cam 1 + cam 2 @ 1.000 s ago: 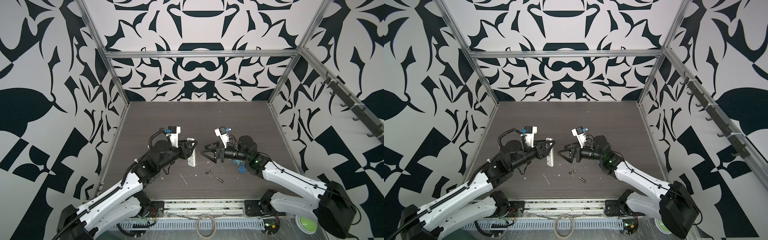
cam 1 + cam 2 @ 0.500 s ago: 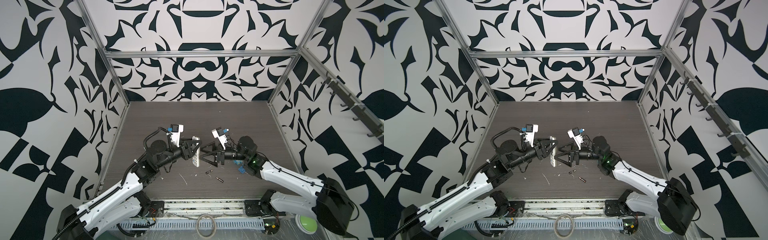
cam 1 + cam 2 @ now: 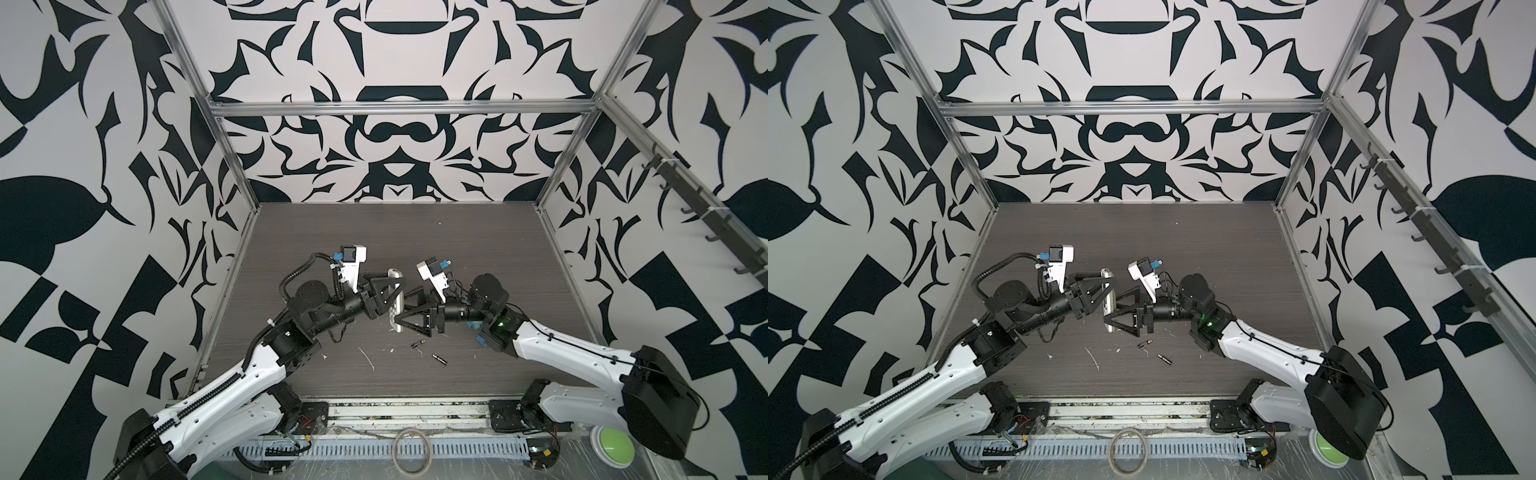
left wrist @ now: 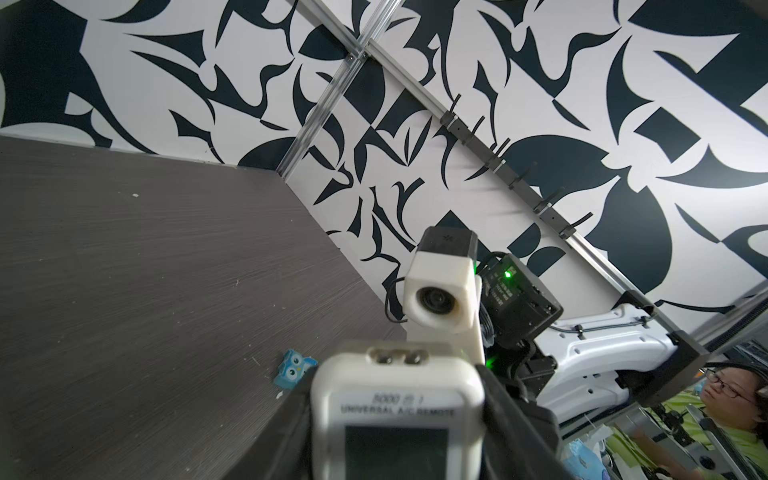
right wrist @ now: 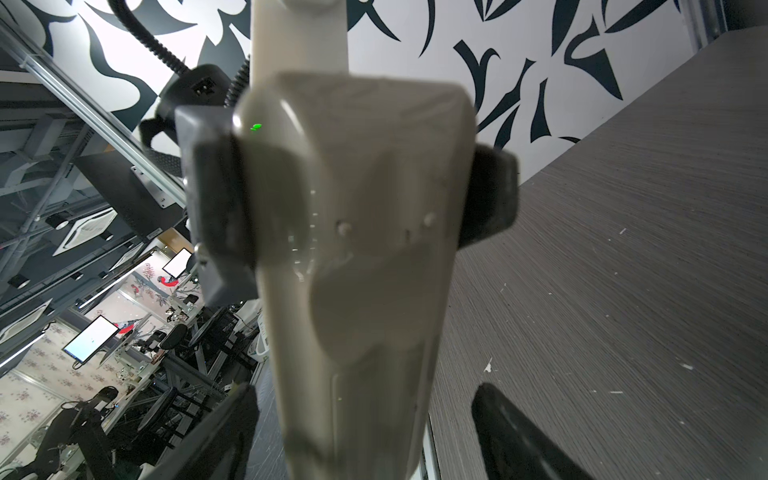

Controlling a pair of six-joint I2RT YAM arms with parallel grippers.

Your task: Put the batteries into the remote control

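The white remote control (image 3: 395, 275) (image 3: 1107, 275) is held upright above the middle of the table, with my left gripper (image 3: 392, 291) (image 3: 1102, 295) shut on its sides. The left wrist view shows its grey screen and front (image 4: 397, 411) between the left gripper's (image 4: 399, 436) dark fingers (image 4: 291, 424). My right gripper (image 3: 401, 311) (image 3: 1112, 311) (image 5: 365, 440) is open astride the remote's plain beige back (image 5: 361, 249), a gap on each side. Two dark batteries (image 3: 418, 343) (image 3: 439, 359) (image 3: 1144, 343) (image 3: 1164, 359) lie on the table in front of the right gripper.
A small blue owl figure (image 4: 294, 369) lies on the table beside the right arm. White debris flecks (image 3: 368, 357) are scattered near the front. A tape ring (image 3: 411, 446) and a green button (image 3: 613, 446) sit beyond the table's front edge.
The left arm has carried the remote higher. The right gripper has moved left until its jaws straddle the remote's lower part, and they have narrowed a little.
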